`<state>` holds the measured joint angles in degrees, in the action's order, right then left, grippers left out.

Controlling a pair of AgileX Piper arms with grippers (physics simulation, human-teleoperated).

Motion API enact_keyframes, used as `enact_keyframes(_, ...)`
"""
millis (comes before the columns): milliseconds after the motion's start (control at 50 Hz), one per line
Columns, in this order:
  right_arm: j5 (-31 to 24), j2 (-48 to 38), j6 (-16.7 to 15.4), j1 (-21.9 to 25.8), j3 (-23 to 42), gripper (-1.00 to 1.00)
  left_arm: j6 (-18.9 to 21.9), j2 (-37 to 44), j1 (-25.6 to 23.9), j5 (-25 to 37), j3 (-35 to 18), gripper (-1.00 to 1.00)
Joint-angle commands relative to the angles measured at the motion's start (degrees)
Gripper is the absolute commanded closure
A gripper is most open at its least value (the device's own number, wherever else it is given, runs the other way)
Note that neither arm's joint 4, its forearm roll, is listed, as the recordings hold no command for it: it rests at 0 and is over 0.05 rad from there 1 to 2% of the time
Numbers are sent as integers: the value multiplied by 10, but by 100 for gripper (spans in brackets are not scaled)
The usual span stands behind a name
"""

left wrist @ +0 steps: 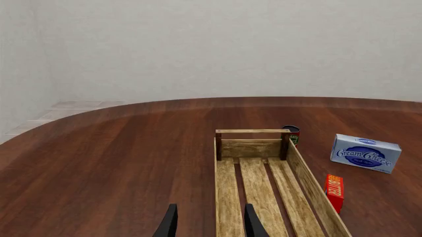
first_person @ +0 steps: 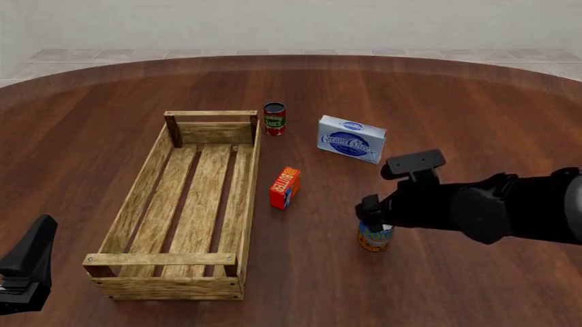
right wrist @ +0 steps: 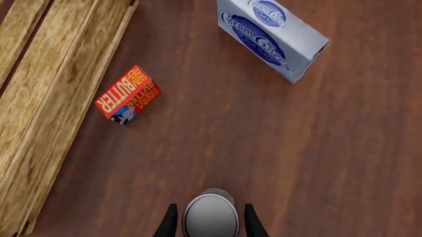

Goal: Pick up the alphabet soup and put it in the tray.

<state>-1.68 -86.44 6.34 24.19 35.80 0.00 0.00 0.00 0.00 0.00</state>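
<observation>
The alphabet soup point(first_person: 375, 239) stands upright on the table, right of the tray; its silvery top point(right wrist: 209, 216) shows in the right wrist view. My right gripper point(first_person: 372, 216) is low over the can, its fingers point(right wrist: 169, 223) on either side of the top with a small gap, open. The tray point(first_person: 136, 185), a long light-wood slatted crate, lies empty at the left-centre; it also shows in the left wrist view point(left wrist: 317, 193) and the right wrist view point(right wrist: 46, 98). My left gripper point(left wrist: 209, 224) is open and empty near the tray's near end, at the front left corner point(first_person: 26, 272).
A blue-white cream cheese box point(first_person: 352, 138) lies beyond the can. A red-orange butter box point(first_person: 285, 187) stands beside the tray's right wall. A small dark red can point(first_person: 274, 118) stands at the tray's far right corner.
</observation>
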Motion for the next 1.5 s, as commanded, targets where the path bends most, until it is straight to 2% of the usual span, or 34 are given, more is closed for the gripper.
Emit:
enact_keyframes(20, 6, -7, 4, 2, -1, -100, 0, 0, 0, 0, 0, -100)
enact_keyframes(1500, 29, -43, 9, -1, 2, -100, 0, 0, 0, 0, 0, -100)
